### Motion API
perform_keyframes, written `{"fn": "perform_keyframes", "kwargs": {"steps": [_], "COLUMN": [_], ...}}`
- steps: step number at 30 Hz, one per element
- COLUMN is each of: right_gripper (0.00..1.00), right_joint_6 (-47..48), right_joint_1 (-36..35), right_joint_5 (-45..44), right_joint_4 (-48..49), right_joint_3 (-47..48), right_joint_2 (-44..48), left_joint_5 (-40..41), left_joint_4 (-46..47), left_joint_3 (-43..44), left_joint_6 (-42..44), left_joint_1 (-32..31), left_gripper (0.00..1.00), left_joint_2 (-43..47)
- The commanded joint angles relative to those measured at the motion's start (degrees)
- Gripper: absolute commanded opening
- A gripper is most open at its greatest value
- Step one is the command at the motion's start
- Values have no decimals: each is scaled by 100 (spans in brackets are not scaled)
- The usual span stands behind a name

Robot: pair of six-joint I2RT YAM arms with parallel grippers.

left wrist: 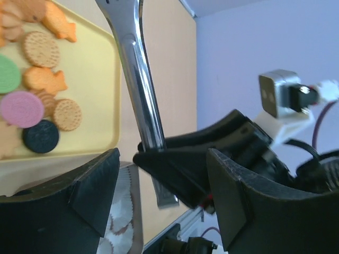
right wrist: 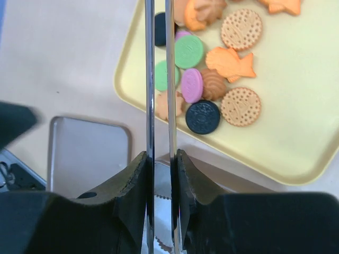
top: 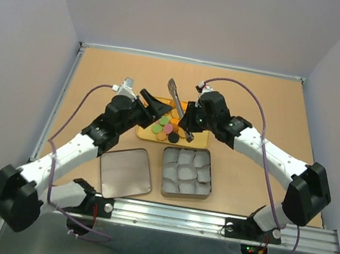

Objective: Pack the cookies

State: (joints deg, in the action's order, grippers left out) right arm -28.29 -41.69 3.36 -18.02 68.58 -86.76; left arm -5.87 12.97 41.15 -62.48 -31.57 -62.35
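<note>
Currently your cookies [right wrist: 192, 84] all lie on the yellow tray [right wrist: 296, 132] in the middle of the table [top: 259, 103]. You have round tan biscuits, pink, green and black discs and orange fish-like shapes, bunched toward the tray's left half in the top view.

Your right gripper [right wrist: 161, 159] is clamped on a pair of metal tongs [right wrist: 150, 79]. The two thin blades run between its fingers and reach out over the tray's edge, beside the pile. You cannot tell from these views whether the tips touch a cookie.

Your left gripper [left wrist: 163, 159] stands spread wide with nothing in it, above the tray's left half and facing the right gripper.

Nearer the arm bases, a metal tin [top: 201, 194] full of white paper cups [top: 186, 169] sits just below the tray. Its lid [top: 125, 172] lies flat to the tin's left.
</note>
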Motion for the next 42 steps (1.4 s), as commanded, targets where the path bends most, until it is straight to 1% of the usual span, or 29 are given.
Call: {"fn": "perform_keyframes", "kwargs": {"steps": [1, 3, 4, 5, 6, 7, 9, 11, 14, 16, 21, 28, 36, 42], "right_gripper": [24, 27, 28, 31, 32, 36, 39, 46, 51, 52, 52, 51, 44, 42], "right_joint_6": [8, 17, 43, 69, 96, 105, 122, 131, 96, 61, -53, -159, -168, -238], "right_joint_1": [-41, -41, -41, -58, -67, -102, -146, -199, -234, -243, -243, -243, -243, -252], "right_joint_5": [-448, -432, -371, -371, -371, -362, -484, -564, -617, -617, -678, -933, -907, -845], "right_joint_4": [-245, -307, -342, -369, -404, -491, -588, -685, -720, -738, -747, -764, -782, -799], "right_joint_3": [358, 332, 323, 323, 332, 341, 367, 358, 349, 349, 411, 622, 894, 851], "right_joint_2": [-156, -183, -235, -253, -280, -350, -385, -394, -412, -455, -526, -675, -992, -1053], "left_joint_5": [830, 1130, 1419, 1544, 1658, 1807, 1914, 2028, 2028, 1993, 1800, 1712, 1729, 1765], "left_joint_4": [-1285, -1779, -2146, -2315, -2473, -2701, -2870, -2985, -2959, -2871, -2765, -2686, -2703, -2730], "left_joint_3": [-308, -370, -379, -379, -353, -309, -187, -116, -45, -63, -124, -300, -397, -397], "left_joint_6": [508, 753, 850, 973, 1174, 1298, 1562, 1668, 1765, 1792, 1765, 1757, 1809, 1879], "left_joint_1": [291, 449, 598, 669, 748, 906, 1030, 1127, 1153, 1171, 1171, 1171, 1171, 1171], "left_gripper": [80, 84, 86, 88, 92, 93, 95, 96, 97, 97, 96, 95, 94, 94], "left_joint_2": [1317, 1776, 1970, 2285, 2410, 2594, 2692, 2736, 2675, 2605, 2412, 2482, 2534, 2543]}}
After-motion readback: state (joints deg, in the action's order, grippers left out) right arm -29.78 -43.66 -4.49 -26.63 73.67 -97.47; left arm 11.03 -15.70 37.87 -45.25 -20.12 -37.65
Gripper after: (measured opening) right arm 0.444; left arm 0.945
